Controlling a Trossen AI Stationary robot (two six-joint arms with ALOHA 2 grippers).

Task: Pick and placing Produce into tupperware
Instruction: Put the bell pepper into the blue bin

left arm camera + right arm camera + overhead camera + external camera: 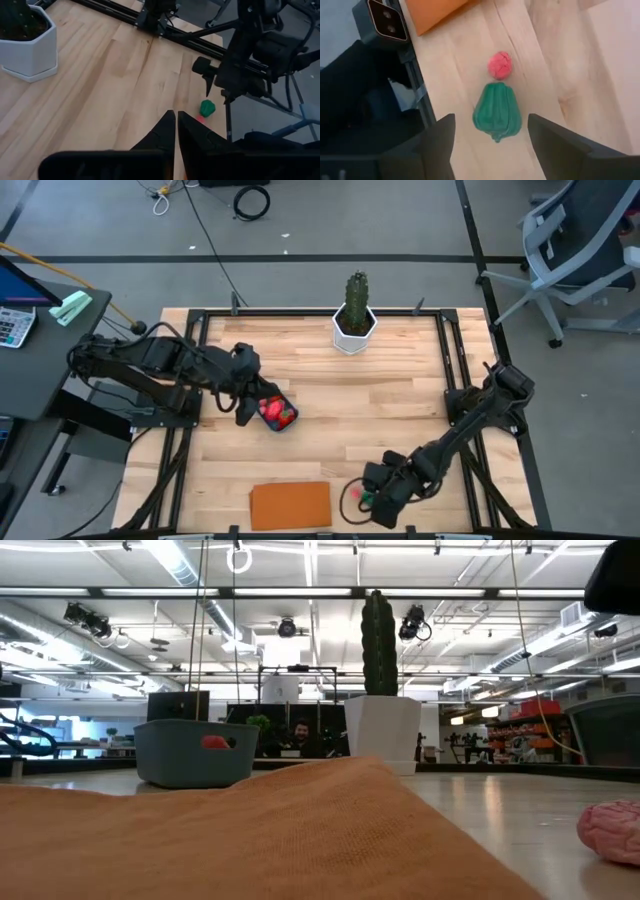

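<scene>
Right gripper (490,145): fingers spread wide, nothing held, poised directly over the green toy pepper (497,113) near the table's front edge, beside the orange cloth (290,505). The pepper lies on bare wood between the two open fingers but touches neither. A small pink toy fruit (499,65) sits just beyond it, almost touching.

Left gripper (243,404): fingers closed together, empty, positioned high above the teal tupperware (279,412), which stands well apart from the pepper toward the table's left-centre. The container already holds red produce (274,410).

Assessment: the step in hand appears to be the grasp of the green pepper.

Risks noted:
- The pepper is smooth and lobed; an off-centre closure could squeeze it out sideways.
- The pink fruit is close enough that a descending finger could knock it, and the table edge is near, so it may roll off.
- The left gripper hovers high above the container; a delivery by the right arm could bring the two arms into contact unless the left withdraws.
</scene>
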